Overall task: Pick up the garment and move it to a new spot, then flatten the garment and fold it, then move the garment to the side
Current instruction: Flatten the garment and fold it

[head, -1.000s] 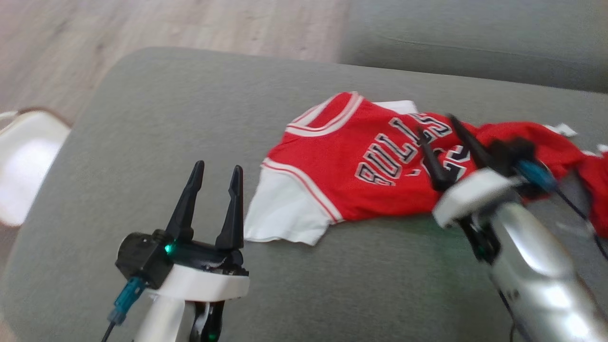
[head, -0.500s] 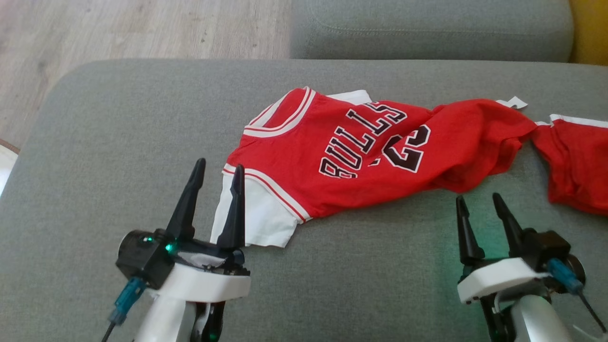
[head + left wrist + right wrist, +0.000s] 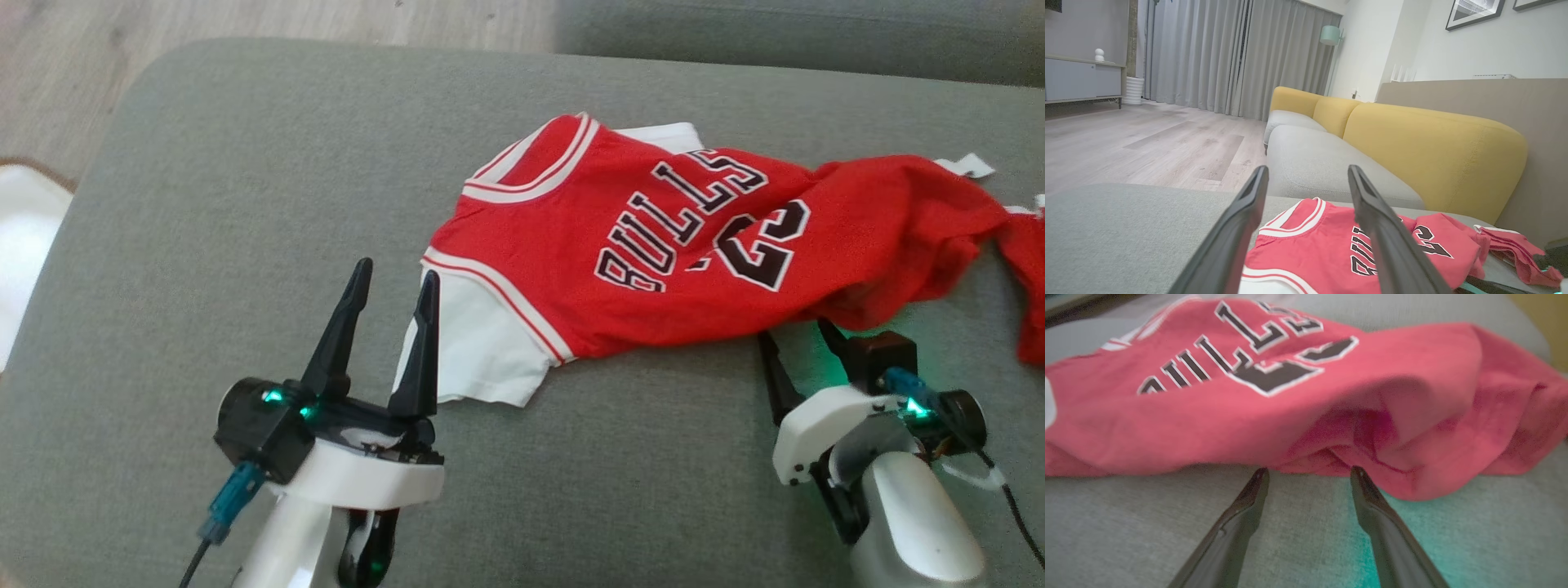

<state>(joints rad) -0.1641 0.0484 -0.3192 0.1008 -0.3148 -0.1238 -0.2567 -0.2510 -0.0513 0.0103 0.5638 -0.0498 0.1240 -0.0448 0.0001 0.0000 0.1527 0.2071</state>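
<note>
Head view: the garment (image 3: 653, 237) is lying on the grey cushion (image 3: 245, 163), chest part roughly flat, right-hand part bunched and trailing toward the frame edge. The right gripper (image 3: 793, 329) is being brought back in. A second ago it was over the printed number (image 3: 763, 245), half a second ago it was drawn back well clear, and now its tips are being set just at the bunched near hem. The frame has shifted between shots, so camera motion is being discounted, and the garment is being judged unmoved. The left gripper (image 3: 397, 268) is being held as before at the white sleeve (image 3: 482, 351), fingers (image 3: 339, 327) spread, nothing pinched.

Left wrist view: the left gripper (image 3: 1308, 168) is being kept wide apart, and the garment's collar end (image 3: 1298, 228) is being framed between the two fingers, with a yellow sofa back (image 3: 1433, 147) behind.

Right wrist view: the right gripper (image 3: 1309, 470) is being held spread, nothing caught. Its tips are sitting at the folded edge of the garment (image 3: 1274, 416), one tip touching or just short of it; which cannot be told.

A grasp is probably being lined up at that fold, and the pick-up is not yet being made
</note>
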